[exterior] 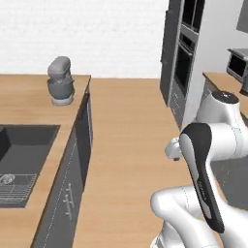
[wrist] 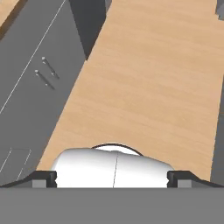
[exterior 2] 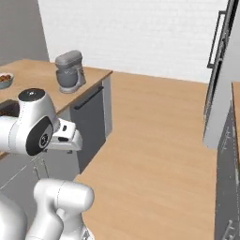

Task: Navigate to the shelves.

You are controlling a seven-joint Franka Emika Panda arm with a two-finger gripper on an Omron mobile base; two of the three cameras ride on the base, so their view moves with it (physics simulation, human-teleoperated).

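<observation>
1. Left base view: grey rounded stand mixer point(exterior: 60, 80) on smooth wooden counter point(exterior: 29, 101), dark rectangular sink point(exterior: 24, 160) nearer.
2. Shelves' whereabouts: cannot tell.
3. Hand point(wrist: 113, 178) tips far apart, spread, over wooden floor point(wrist: 153, 78).

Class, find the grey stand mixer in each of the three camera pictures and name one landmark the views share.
Left base view: the stand mixer stands upper left, on the wooden counter's far end.
Right base view: the stand mixer stands upper left, near the counter's corner.
Hand view: not in it.
Shared landmark: the wooden floor beside the dark cabinet fronts.
</observation>
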